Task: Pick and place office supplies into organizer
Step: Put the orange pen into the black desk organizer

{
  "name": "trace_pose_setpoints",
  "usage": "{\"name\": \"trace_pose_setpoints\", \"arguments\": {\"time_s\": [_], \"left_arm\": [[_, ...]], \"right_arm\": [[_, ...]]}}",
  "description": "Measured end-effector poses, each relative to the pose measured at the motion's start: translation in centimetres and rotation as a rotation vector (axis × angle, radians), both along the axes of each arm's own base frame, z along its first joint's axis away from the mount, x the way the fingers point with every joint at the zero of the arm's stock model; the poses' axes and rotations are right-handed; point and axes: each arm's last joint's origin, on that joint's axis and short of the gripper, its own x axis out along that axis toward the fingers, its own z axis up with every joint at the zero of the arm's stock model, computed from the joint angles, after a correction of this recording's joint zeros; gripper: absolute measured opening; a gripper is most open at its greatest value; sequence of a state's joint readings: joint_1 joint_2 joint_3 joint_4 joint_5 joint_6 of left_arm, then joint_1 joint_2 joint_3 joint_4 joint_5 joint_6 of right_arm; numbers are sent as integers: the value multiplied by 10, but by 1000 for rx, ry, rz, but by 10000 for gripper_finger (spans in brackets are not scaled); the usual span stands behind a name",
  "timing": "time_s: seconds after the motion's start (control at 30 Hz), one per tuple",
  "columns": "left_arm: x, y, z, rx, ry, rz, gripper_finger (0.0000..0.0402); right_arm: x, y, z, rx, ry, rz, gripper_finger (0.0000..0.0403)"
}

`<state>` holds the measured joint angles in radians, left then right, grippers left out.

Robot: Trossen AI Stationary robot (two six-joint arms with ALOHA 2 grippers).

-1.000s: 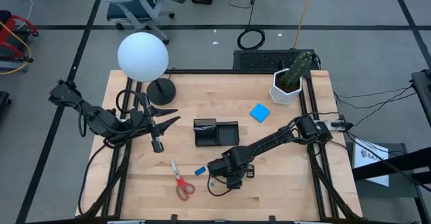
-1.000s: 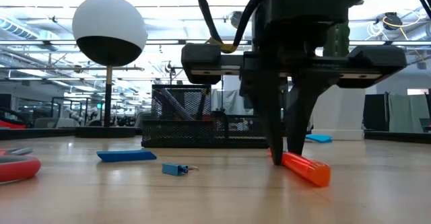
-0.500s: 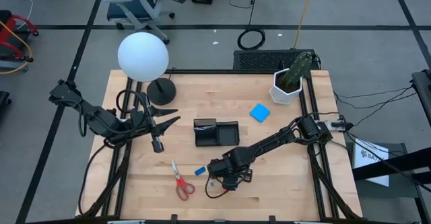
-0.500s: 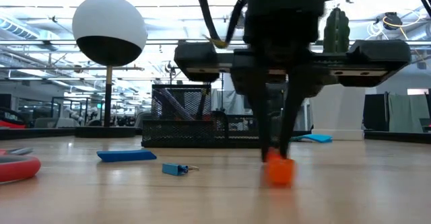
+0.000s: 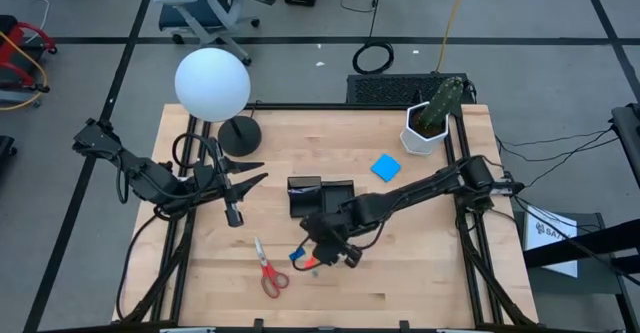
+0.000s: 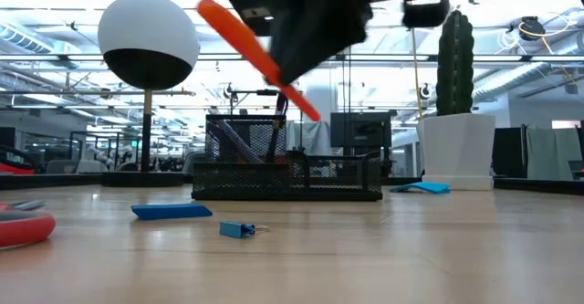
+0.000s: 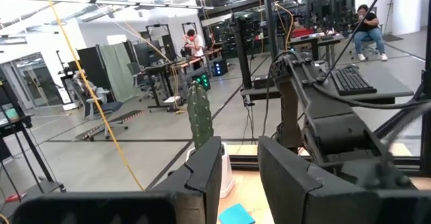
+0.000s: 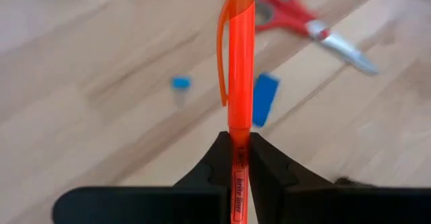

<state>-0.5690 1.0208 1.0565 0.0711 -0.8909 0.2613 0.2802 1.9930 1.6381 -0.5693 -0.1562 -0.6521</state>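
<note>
My right gripper [image 5: 322, 245] hangs above the table in front of the black mesh organizer [image 5: 322, 195], shut on an orange-red pen [image 8: 240, 69]. In the low view the pen [image 6: 239, 37] slants high over the organizer [image 6: 287, 167]. The red-handled scissors [image 5: 268, 268], the blue eraser block [image 5: 297, 254] and a tiny blue item [image 6: 239, 229] lie flat on the wood below. The blue note pad [image 5: 385, 167] lies flat right of the organizer. My left gripper [image 5: 252, 173] waits open by the lamp base, left of the organizer. My right gripper pinches the pen's barrel [image 8: 240, 131] between its two fingers [image 8: 219, 158], below the clip. The fingers lie across the pen. The pen is lifted clear of the table and tilted, its clip end sticking out past the fingers.
A white globe lamp [image 5: 212, 83] with a round black base [image 5: 240, 133] stands at the far left. A white potted cactus [image 5: 433, 118] stands at the far right corner. Bare wood shows along the near edge, right of the scissors.
My right gripper has lifted the pen off the table, turned, and moved up and toward the organizer. The pen lay on the wood a second ago; now it hangs tilted, well clear of the table.
</note>
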Motion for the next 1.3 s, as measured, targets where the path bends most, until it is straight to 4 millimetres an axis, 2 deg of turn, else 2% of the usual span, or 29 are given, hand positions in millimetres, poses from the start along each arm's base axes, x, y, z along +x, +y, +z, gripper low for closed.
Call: {"name": "trace_pose_setpoints", "arguments": {"time_s": [0.13,0.27,0.33,0.43,0.57,0.67,0.97,1.1,1.3], "left_arm": [[0,0,0,0,0,0,104],[0,0,0,0,0,0,104],[0,0,0,0,1,0,104],[0,0,0,0,1,0,104],[0,0,0,0,0,0,104],[0,0,0,0,0,0,104],[0,0,0,0,0,0,104],[0,0,0,0,0,0,104],[0,0,0,0,1,0,104]], "right_arm": [[-3,-10,-1,78,-180,-73,17],[-15,-28,4,105,-456,-226,17],[-25,-38,3,132,-616,-308,17],[-41,-52,3,274,-870,-400,17],[-64,-72,-10,396,-1061,-468,17],[-73,-88,-14,451,-1120,-543,17],[-71,-120,-17,474,-1095,-658,19],[-70,-129,-20,518,-1087,-682,18],[-64,-135,-42,582,-1042,-706,17]]}}
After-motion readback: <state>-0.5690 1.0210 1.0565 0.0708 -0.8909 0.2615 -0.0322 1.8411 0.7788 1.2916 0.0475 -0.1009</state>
